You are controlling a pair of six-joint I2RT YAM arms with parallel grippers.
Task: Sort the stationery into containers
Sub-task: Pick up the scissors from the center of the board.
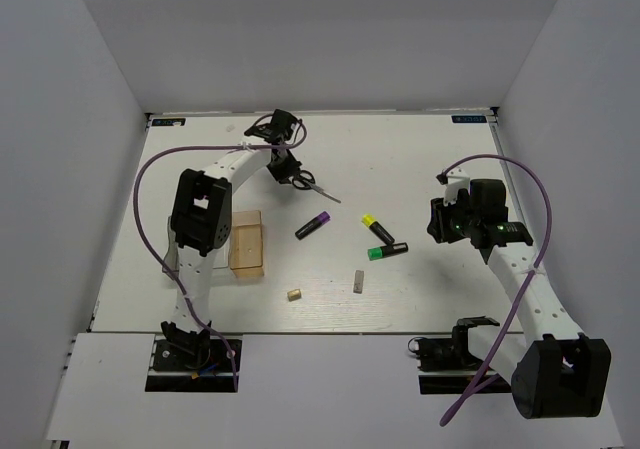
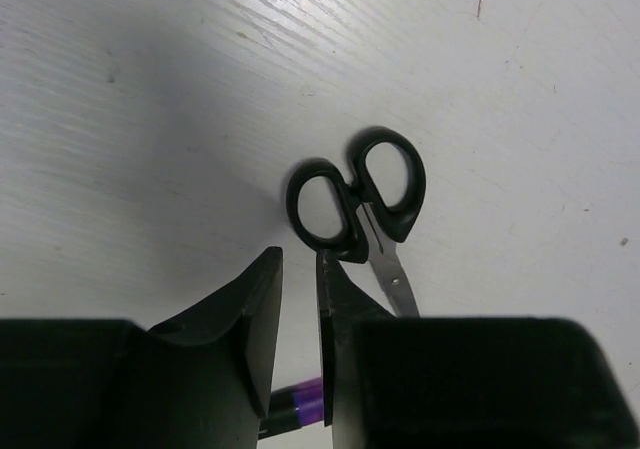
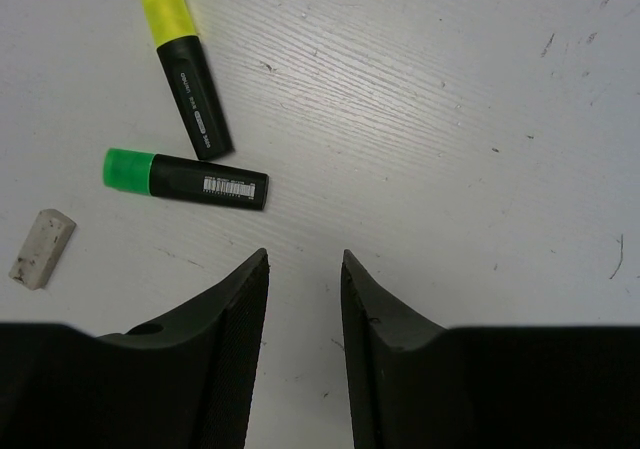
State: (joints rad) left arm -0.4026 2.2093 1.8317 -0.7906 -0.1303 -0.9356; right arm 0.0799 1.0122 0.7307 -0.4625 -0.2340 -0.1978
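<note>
1. Top cam: high behind the near edge, looking down on the whole counter [image 1: 420,159].
2. Left wrist cam – close over the scissors [image 2: 360,194], which top sees too.
3. Right wrist cam: close over the yellow marker [image 3: 185,69] and green marker [image 3: 185,179], likewise shared.

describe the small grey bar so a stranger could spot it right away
On the white table, look toward the near edge, around the middle. In the overhead view, below the green-capped marker lies the small grey bar. It is pale and capless, and longer than the tan block to its left.
</note>
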